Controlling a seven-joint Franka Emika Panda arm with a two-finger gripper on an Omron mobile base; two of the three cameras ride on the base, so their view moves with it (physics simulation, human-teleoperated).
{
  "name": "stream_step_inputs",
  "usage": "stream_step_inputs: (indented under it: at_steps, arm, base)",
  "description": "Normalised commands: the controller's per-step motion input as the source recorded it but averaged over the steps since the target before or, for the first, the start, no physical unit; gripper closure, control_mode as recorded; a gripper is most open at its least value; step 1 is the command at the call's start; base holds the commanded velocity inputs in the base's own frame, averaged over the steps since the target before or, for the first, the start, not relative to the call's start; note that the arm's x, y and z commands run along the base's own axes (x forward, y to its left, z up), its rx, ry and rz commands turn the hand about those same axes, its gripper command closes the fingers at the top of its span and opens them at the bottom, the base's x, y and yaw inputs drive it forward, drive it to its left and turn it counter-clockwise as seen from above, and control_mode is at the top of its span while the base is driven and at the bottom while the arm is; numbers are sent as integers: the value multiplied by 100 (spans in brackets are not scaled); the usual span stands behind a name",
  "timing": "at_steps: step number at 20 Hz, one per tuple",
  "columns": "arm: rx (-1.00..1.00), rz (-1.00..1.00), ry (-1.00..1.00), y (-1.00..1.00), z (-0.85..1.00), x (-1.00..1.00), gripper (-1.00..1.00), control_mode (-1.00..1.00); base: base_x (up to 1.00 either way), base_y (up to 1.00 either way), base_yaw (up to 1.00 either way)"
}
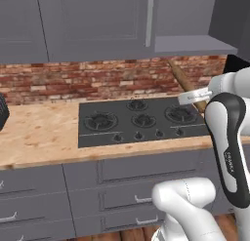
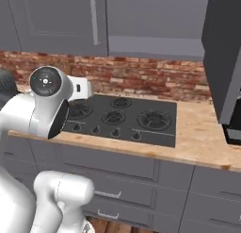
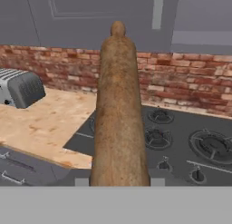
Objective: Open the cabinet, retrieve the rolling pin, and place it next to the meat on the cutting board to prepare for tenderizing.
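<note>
My gripper (image 1: 194, 96) is shut on the rolling pin (image 1: 183, 79), a long brown wooden cylinder that slants up over the right side of the stove towards the brick wall. In the hand view the rolling pin (image 3: 118, 109) runs straight away from the gripper (image 3: 119, 182) and ends in a small knob. The cabinet (image 1: 193, 42) at the upper right stands open, its dark door (image 2: 223, 53) swung out and its lower shelf bare. The meat and the cutting board are out of view.
A black gas stove (image 1: 139, 120) is set into the wooden counter (image 1: 39, 132). A silver toaster (image 3: 21, 88) stands on the counter to the left. A closed grey wall cabinet with a vertical bar handle (image 1: 149, 20) hangs above, and grey drawers (image 1: 132, 169) sit below.
</note>
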Motion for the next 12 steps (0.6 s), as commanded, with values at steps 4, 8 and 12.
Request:
stream_step_inputs:
  at_steps: [4,8,12]
  arm:
    - [0,0,0,0,0,0,100,100]
    - [0,0,0,0,0,0,100,100]
    - [0,0,0,0,0,0,100,100]
  base:
    - [-74,70,23]
    - [-54,61,30]
    - [-35,54,36]
